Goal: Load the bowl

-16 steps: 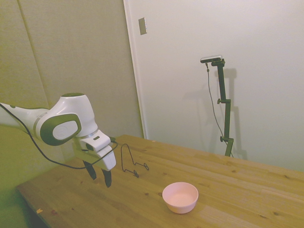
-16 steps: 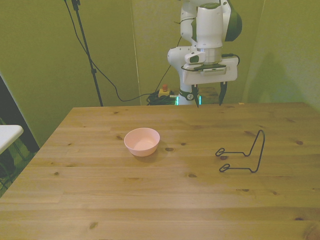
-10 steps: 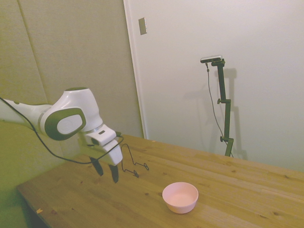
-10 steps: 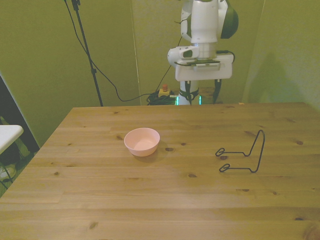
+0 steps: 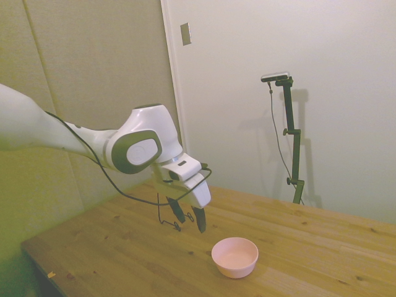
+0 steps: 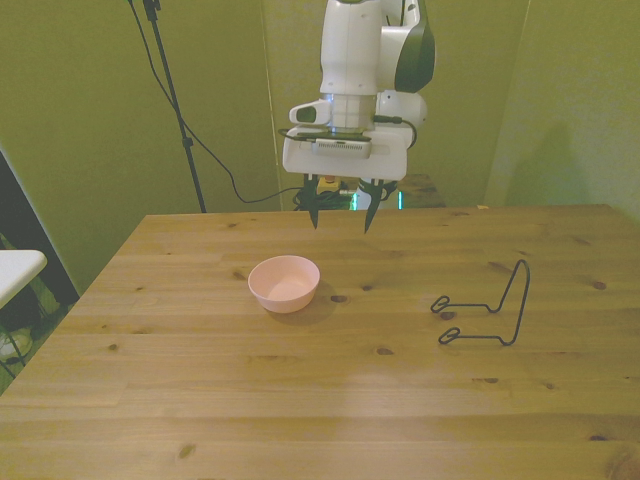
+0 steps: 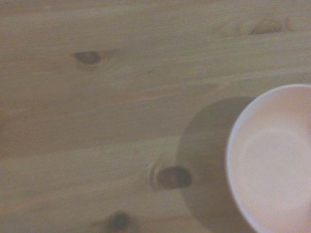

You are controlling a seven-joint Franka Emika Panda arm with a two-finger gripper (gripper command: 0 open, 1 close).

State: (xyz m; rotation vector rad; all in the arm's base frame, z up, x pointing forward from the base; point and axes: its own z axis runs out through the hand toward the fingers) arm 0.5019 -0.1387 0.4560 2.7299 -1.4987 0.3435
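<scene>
While the arm reaches in from the side view's left, its gripper (image 5: 191, 223) hangs in the air above the wooden table (image 5: 322, 247), its two dark fingers pointing down and spread wide with nothing between them. In the front view the gripper (image 6: 341, 213) sits high, just behind the bowl (image 6: 284, 283) and slightly toward the front view's right of it — not touching it. The small pale-pink bowl stands upright and empty on the table, left of centre in the front view; in the side view the bowl (image 5: 235, 257) lies to the right of the fingers and lower. Farther toward the front view's right, well apart from the bowl, the thin black wire rack (image 6: 492, 307) stands on the wood. Up close, the wrist view catches part of the bowl's (image 7: 274, 160) rim and smooth inside — beside it, knots in the table (image 7: 97, 111) planks.
</scene>
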